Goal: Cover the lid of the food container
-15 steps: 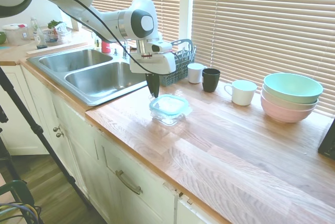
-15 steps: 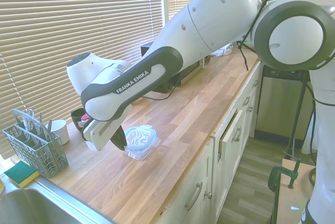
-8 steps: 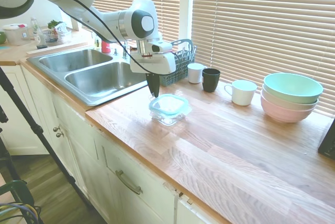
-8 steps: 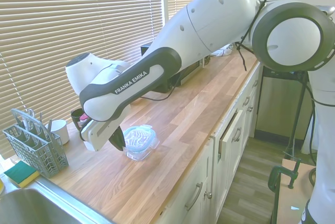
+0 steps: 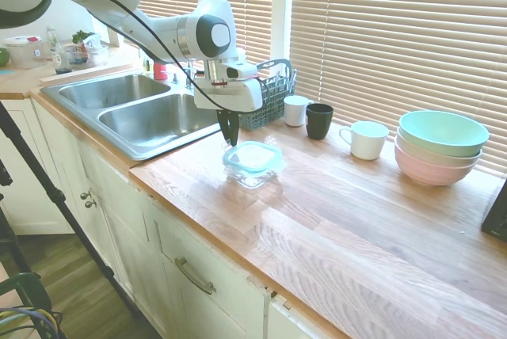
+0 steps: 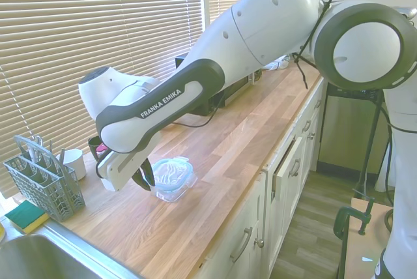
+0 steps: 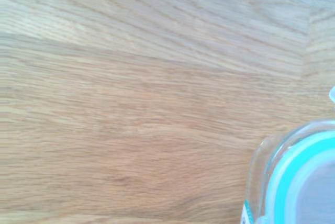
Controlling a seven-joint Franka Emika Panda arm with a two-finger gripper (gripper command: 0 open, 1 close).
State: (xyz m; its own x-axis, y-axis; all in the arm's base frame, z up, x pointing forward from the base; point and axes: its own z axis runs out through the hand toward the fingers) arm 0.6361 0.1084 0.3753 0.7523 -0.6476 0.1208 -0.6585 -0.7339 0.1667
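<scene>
Viewing the gripper [image 5: 230, 138], closed and empty, at the 10 o'clock edge of the lid [image 5: 253, 154], I judged lid light, slippery; food container [image 5: 252, 174] fragile; press centre.

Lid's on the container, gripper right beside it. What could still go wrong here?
1. The gripper hangs right at the sink-side edge of the lid; a sideways move could drag the lid off the food container.
2. From the exterior views I cannot tell if the lid is fully seated; it may just rest on top.
3. The container sits free on the countertop, so a push could slide it away.
</scene>
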